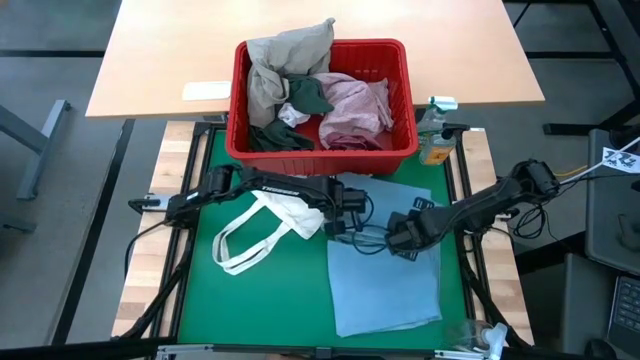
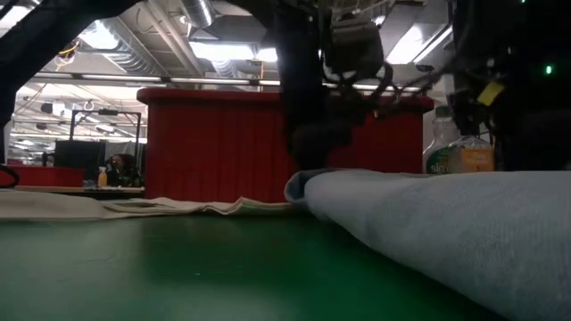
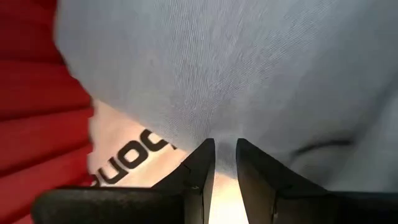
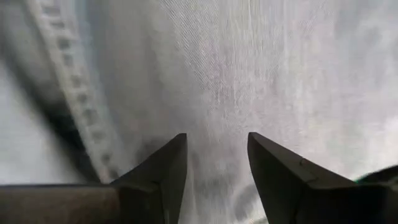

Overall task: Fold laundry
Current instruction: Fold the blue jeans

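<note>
Both grippers sit low over the light blue garment [image 1: 385, 265] spread on the green mat [image 1: 270, 300] of the table: our left gripper [image 1: 352, 212] has its fingers nearly together, pinching the cloth's edge beside the white tote bag [image 1: 268, 222], while our right gripper [image 1: 400, 236] presses into the fabric with fingers parted, and we cannot tell whether it grips any. Behind them we see the red basket [image 1: 320, 150] holding the beige-khaki [image 1: 285, 55], dark green [image 1: 308, 95] and mottled pink [image 1: 355, 105] pieces, a bottle [image 1: 434, 135] just beside it.
</note>
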Robot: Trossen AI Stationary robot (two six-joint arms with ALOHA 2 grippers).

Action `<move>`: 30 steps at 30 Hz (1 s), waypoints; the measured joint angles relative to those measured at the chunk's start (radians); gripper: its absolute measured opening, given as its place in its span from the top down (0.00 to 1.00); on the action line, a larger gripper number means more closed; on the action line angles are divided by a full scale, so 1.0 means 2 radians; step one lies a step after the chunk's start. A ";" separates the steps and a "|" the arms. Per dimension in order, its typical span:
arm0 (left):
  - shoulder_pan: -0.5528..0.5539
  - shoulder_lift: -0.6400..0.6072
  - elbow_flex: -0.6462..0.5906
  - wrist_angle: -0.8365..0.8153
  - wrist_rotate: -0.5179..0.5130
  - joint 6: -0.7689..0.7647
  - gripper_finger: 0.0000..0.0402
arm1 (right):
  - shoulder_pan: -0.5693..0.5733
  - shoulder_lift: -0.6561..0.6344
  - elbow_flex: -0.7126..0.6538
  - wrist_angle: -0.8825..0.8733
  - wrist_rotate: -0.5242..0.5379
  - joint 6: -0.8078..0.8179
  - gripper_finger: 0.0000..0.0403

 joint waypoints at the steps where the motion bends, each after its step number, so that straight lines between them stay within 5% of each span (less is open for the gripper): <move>1: -0.003 0.000 0.010 -0.007 0.000 0.000 0.85 | 0.000 0.000 0.013 -0.014 -0.001 -0.001 0.58; 7: -0.030 -0.001 0.060 -0.063 0.001 0.017 0.85 | 0.018 0.000 0.095 -0.073 -0.011 -0.002 0.58; 14: -0.069 -0.001 0.097 -0.086 0.003 0.035 0.85 | 0.110 0.000 0.173 -0.074 -0.059 0.004 0.58; 22: -0.120 -0.001 0.100 -0.067 0.004 0.033 0.85 | 0.219 0.000 0.182 -0.015 -0.116 0.095 0.58; 30: -0.162 -0.001 0.100 -0.017 0.004 0.023 0.85 | 0.281 0.001 0.182 0.034 -0.119 0.162 0.58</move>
